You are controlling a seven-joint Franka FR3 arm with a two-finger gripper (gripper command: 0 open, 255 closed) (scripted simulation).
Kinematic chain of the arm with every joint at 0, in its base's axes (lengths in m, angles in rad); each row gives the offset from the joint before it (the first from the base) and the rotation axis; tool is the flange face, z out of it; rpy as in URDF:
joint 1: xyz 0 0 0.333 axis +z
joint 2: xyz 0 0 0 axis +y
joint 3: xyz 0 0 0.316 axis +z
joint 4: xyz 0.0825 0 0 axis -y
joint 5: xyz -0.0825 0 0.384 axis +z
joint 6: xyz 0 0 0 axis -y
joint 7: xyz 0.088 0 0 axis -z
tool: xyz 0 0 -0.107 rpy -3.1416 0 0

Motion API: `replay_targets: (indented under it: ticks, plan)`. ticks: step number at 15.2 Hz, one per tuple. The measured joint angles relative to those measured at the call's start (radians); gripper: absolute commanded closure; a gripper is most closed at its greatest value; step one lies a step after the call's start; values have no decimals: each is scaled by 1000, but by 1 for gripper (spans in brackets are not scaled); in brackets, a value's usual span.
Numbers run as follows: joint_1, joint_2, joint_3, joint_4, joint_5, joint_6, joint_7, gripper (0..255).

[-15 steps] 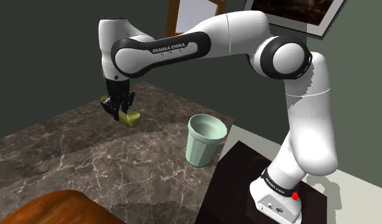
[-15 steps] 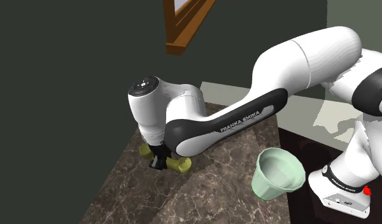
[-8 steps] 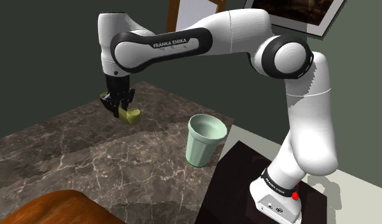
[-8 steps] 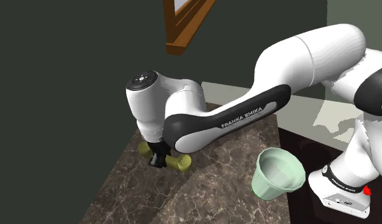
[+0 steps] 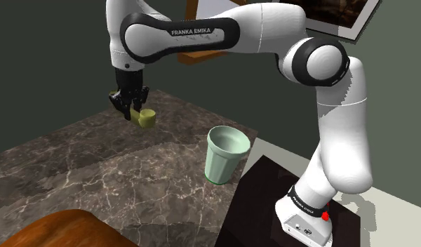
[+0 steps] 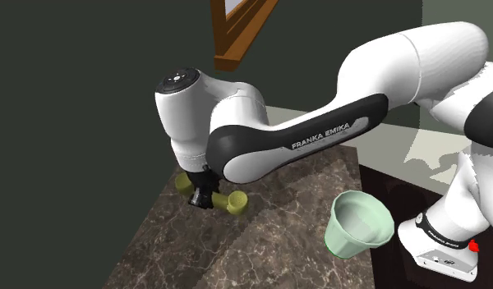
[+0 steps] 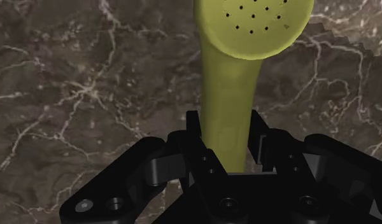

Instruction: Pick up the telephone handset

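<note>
An olive-yellow telephone handset (image 5: 145, 118) hangs a little above the dark marble counter (image 5: 97, 168), at the shoulder view's upper left. My black gripper (image 5: 131, 105) is shut on its middle. From the second exterior view, both ends of the handset (image 6: 235, 202) stick out on either side of the gripper (image 6: 204, 197), and the arm's white wrist covers the top. In the wrist view the two fingers clasp the handset's (image 7: 231, 76) shaft, the gripper (image 7: 225, 119) pointing down at the marble. The perforated earpiece end lies beyond the fingertips.
A pale green cup (image 5: 226, 154) stands upright near the counter's edge by the dark stand (image 5: 262, 203), also seen as the cup (image 6: 360, 223). A brown rounded wooden object (image 5: 62, 228) sits at the counter's near corner. A dark wall lies close behind the handset.
The gripper has risen with the handset clasped in it; the handset has come off the counter and now hangs above it. The cup has not moved.
</note>
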Motion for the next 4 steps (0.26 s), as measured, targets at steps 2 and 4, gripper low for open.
replay_targets:
  ticks: [2, 4]
  plan:
    - [0, -3, 1, 27, 2, -29, -4, 255]
    - [2, -6, 2, 41, 3, -46, -5, 255]
